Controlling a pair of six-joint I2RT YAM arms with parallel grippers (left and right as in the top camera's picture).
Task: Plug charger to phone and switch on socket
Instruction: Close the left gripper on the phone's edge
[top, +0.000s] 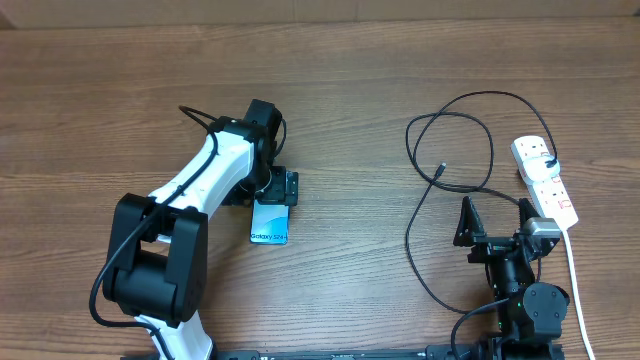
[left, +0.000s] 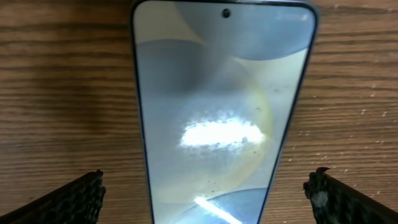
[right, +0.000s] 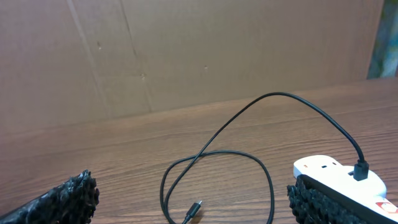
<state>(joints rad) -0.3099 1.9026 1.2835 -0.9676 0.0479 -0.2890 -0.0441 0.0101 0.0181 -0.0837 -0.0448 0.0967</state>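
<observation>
The phone (top: 270, 221) lies flat on the wooden table, its light blue screen up and "Galaxy" text at its near end. My left gripper (top: 273, 187) hovers over its far end, open. In the left wrist view the phone (left: 217, 93) runs between the two spread fingers (left: 78, 198) without touching them. The charger cable (top: 415, 215) loops on the table at right; its small metal-tipped plug (top: 441, 168) lies free, and its black plug head (top: 551, 163) sits in the white socket (top: 545, 185). My right gripper (top: 496, 222) stands open and empty near the socket, with the plug (right: 196, 206) ahead of it.
The socket's thick white cord (top: 575, 285) runs down the right side toward the front edge. A brown cardboard wall (right: 186, 50) stands behind the table. The right finger (right: 317, 202) is well above the table, clear of the socket (right: 326, 169).
</observation>
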